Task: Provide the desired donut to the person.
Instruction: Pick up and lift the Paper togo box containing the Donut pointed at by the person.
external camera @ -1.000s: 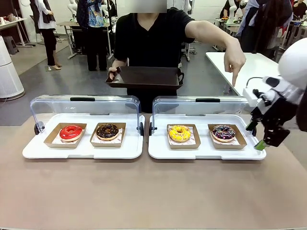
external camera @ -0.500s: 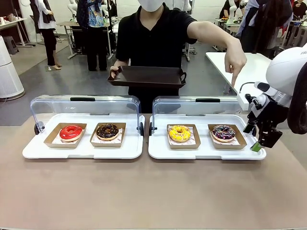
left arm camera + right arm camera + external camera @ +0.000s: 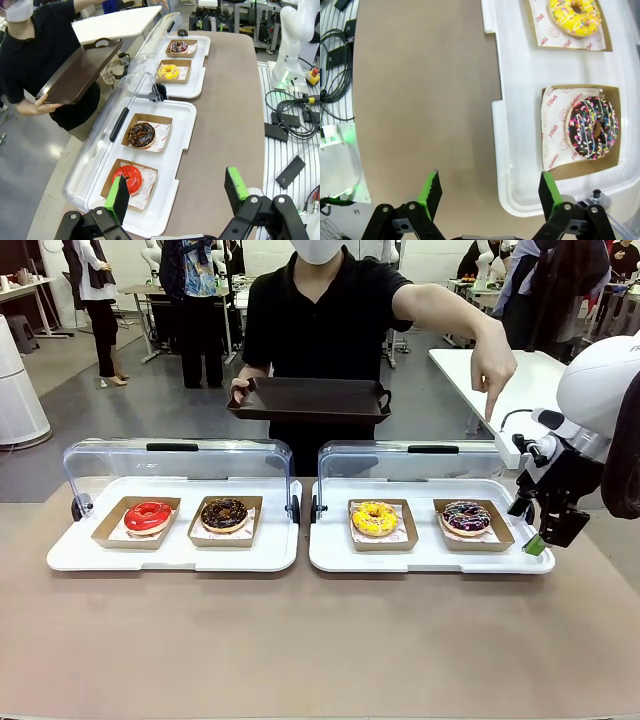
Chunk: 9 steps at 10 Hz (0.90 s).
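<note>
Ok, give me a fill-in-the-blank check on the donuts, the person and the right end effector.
The red donut shares its white tray with the ___ donut.
The person's pointing hand aims down toward the rainbow-sprinkled chocolate donut, which sits beside the ___ donut.
The person's other hand holds a dark ___.
The right end effector has its jaws ___.
Missing words: chocolate, yellow, tray, open.

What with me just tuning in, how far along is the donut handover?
Done: both clear lids stand open, and the person points down, apparently at the sprinkled chocolate donut. In hand: the right hand, open and empty, hovers beside that donut's white tray. Left: grasp the donut's carton, carry it across and set it on the dark tray the person holds out.
</note>
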Tool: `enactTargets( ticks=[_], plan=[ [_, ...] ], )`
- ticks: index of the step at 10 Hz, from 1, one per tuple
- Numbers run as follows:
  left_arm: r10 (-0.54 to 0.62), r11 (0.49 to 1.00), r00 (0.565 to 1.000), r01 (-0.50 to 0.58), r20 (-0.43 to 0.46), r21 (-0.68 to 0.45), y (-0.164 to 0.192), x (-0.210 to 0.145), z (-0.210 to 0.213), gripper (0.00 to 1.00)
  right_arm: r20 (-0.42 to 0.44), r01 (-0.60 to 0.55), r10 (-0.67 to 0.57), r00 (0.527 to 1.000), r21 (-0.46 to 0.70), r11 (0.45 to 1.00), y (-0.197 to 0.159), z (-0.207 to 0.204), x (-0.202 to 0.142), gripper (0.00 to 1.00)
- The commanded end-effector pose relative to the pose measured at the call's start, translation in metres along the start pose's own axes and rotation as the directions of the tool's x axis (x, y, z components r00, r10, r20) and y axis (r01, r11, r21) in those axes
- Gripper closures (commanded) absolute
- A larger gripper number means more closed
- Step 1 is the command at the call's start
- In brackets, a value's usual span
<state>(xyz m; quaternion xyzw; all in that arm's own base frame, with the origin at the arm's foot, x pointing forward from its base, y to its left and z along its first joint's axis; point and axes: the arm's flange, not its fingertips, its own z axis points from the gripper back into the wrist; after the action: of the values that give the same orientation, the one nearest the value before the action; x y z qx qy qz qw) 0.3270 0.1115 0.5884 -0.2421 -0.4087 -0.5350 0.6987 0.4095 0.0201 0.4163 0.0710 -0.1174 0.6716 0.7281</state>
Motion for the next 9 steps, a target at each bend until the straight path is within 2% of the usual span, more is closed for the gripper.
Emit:
enactTargets(
  ticks=[1, 4, 9],
  plan=[
    [-0.003, 1.0, 1.0, 0.003, 0.005, -0.002, 0.0, 0.001, 0.001, 0.0, -0.044, -0.013, 0.013, 0.999, 0.003, 1.0, -0.004, -0.014, 0.002, 0.0],
    [-0.003, 1.0, 1.0, 0.003, 0.005, -0.002, 0.0, 0.001, 0.001, 0.0, -0.131, -0.027, 0.025, 0.991, -0.017, 0.999, -0.018, -0.042, 0.005, 0.0],
    [-0.003, 1.0, 1.0, 0.003, 0.005, -0.002, 0.0, 0.001, 0.001, 0.0, -0.16, -0.025, 0.024, 0.987, -0.008, 1.0, -0.046, -0.068, 0.0, 0.0]
  ],
)
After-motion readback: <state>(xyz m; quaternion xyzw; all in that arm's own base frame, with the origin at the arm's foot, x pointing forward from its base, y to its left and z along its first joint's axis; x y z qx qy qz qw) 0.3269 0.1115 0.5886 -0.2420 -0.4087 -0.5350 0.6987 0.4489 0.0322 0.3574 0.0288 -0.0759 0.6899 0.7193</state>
